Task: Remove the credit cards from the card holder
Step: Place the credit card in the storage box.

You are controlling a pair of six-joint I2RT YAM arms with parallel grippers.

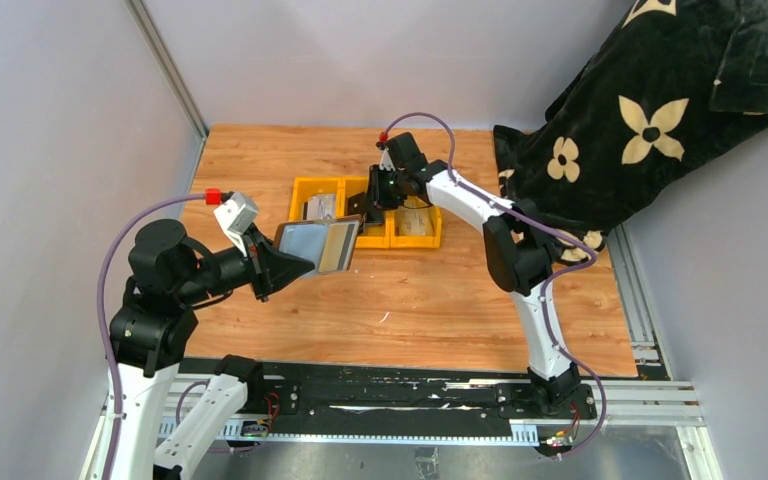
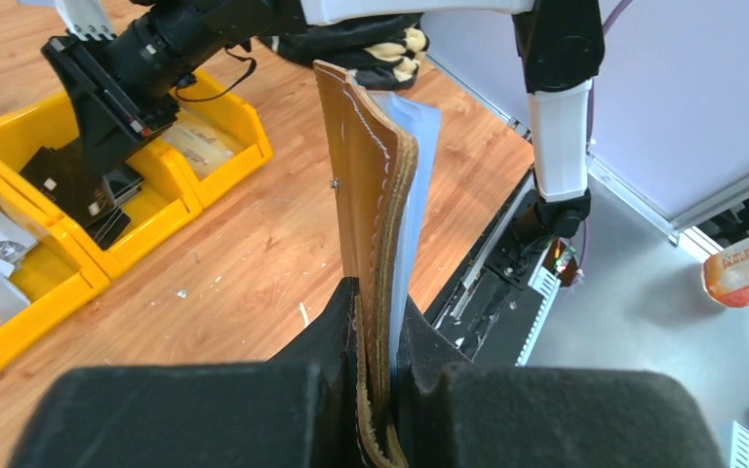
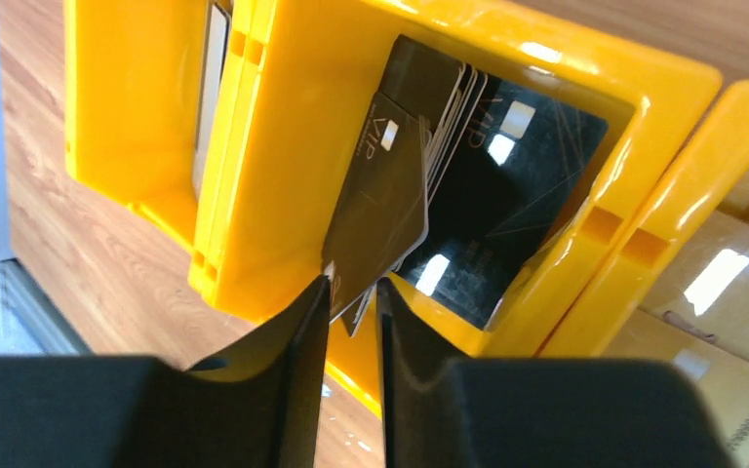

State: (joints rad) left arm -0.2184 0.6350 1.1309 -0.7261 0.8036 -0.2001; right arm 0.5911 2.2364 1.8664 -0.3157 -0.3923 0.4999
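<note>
Hovering over the middle yellow bin (image 3: pixel 302 146), the right pincer (image 3: pixel 353 292) has its jaws a narrow way apart. The corner of a dark card (image 3: pixel 380 205) sits between them, and it looks loose rather than pinched, leaning on the black cards (image 3: pixel 507 195) in that bin. The left pincer (image 2: pixel 378 322) is clamped on the lower edge of the card holder (image 2: pixel 371 195) and holds it upright, well above the table (image 1: pixel 410 300).

I'd judge the job well along, since cards lie in all three bins. Whether any remain in the holder I cannot tell. Its open face shows a tan panel (image 1: pixel 338 247) that might be one.

The bin walls stand close around the right pincer, so it should lift straight up. The middle of the table offers free room, while the flowered black cloth (image 1: pixel 650 110) crowds the far right corner.
</note>
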